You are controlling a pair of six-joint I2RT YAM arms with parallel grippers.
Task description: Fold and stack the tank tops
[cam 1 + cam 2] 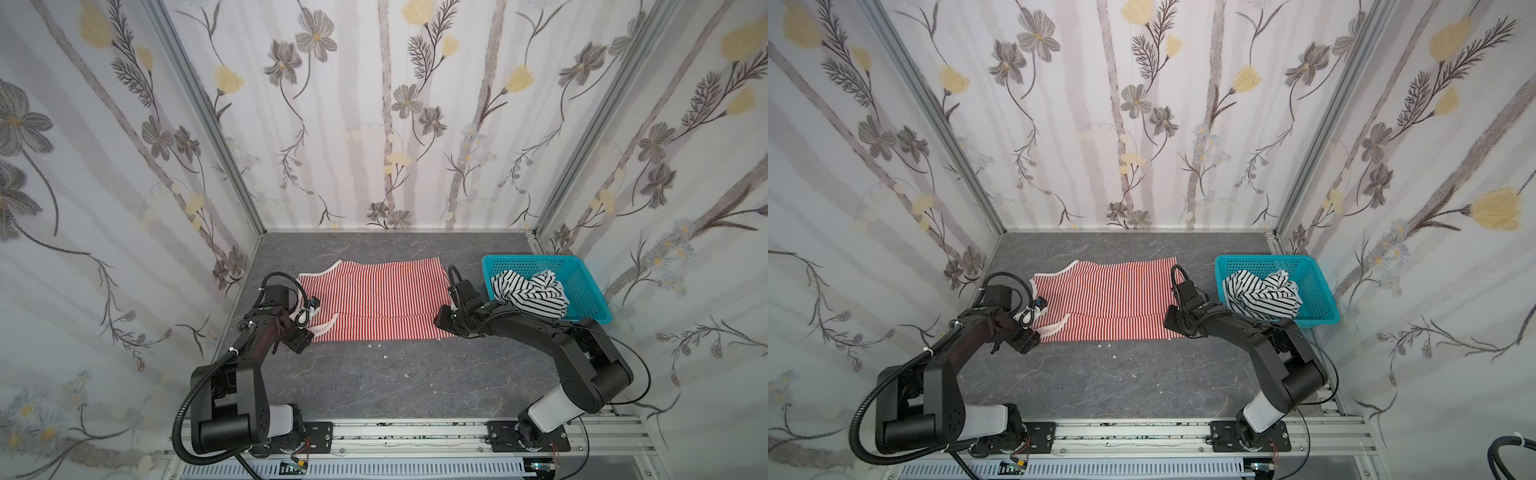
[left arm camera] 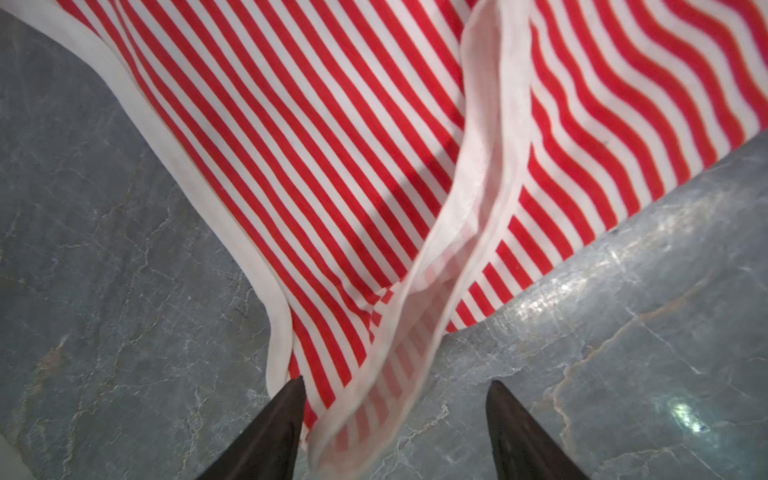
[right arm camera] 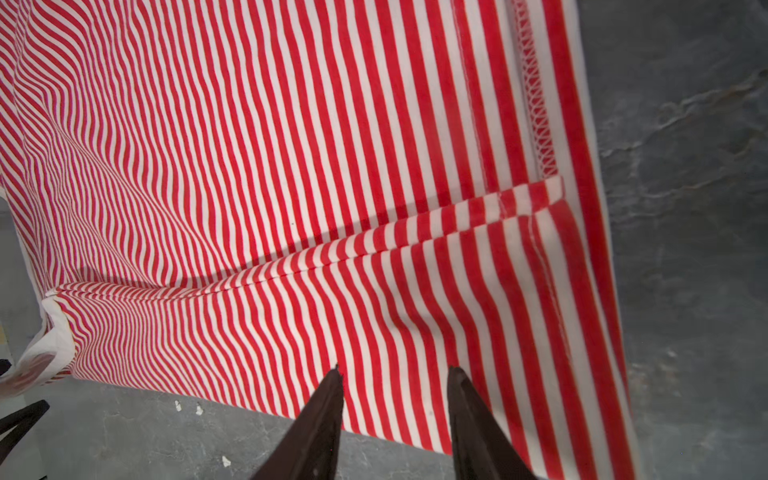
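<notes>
The red-and-white striped tank top (image 1: 374, 295) lies spread flat on the grey surface (image 1: 374, 374). Its near edge is folded over onto the body, with the white-trimmed straps at the left end. The black-and-white striped tank top (image 1: 528, 295) sits crumpled in the turquoise basket (image 1: 582, 286) to its right.

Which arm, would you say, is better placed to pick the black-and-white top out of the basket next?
Probably the right. The basket with the black-and-white top stands on the right, close beside the right gripper, which is open. The left gripper is at the opposite end of the red-striped top.
</notes>
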